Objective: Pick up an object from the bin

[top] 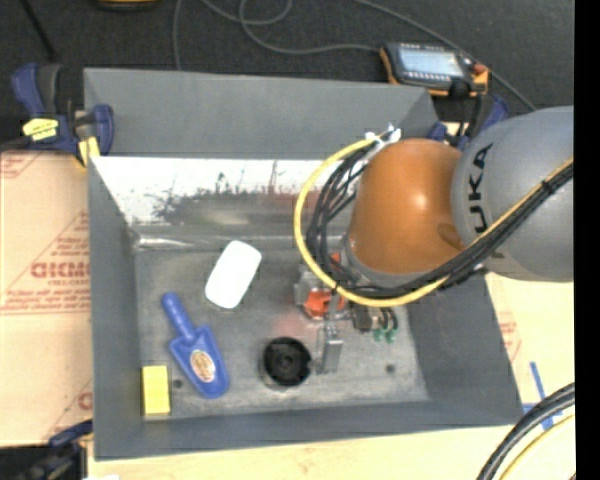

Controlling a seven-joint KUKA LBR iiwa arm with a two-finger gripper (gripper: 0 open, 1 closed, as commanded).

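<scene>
Four loose things lie in the grey bin (112, 298), under the arm (410, 218) reaching in from the right. Whether its gripper (328, 353) is wide or narrow, I cannot tell. A blue scoop (195, 350) lies near left, a white oval bar (233, 274) farther back, a black round cap (284, 361) just left of the gripper, and a yellow block (155, 390) in the near left corner.

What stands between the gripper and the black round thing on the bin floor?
Nothing visible. The gripper sits just right of the black round thing in the camera view; the white oval piece, blue tool and yellow block lie farther left.
</scene>
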